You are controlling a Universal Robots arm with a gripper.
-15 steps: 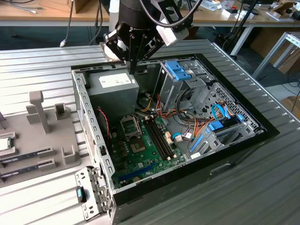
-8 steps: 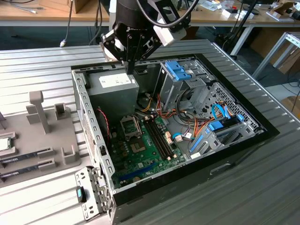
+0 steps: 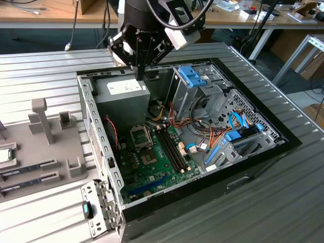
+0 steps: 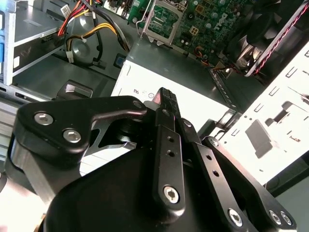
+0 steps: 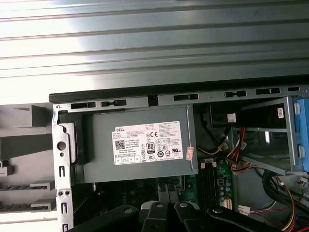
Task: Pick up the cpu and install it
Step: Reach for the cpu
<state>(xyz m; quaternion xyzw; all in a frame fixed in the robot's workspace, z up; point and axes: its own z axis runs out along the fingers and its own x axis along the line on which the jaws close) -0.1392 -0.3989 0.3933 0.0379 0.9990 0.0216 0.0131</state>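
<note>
The cpu (image 3: 3, 155), a small square chip with a silvery top and green rim, lies on the grey holder plate (image 3: 55, 152) at the exterior view's far left edge. My gripper (image 3: 139, 76) hangs well away from it, over the grey power supply (image 3: 121, 93) at the back of the open computer case. Its black fingers meet in a point and look shut with nothing between them. In the second wrist view the gripper (image 4: 166, 96) points at the power supply (image 4: 183, 67). The open cpu socket (image 3: 140, 136) sits on the green motherboard, also seen as the socket (image 4: 161, 21).
Memory sticks (image 3: 30, 167) lie in slots on the holder plate, beside upright grey posts (image 3: 43, 119). Inside the case are drive cages with blue clips (image 3: 195, 76), bundled cables (image 3: 174, 119) and memory slots (image 3: 172, 147). The case wall (image 3: 96, 136) stands between the plate and the motherboard.
</note>
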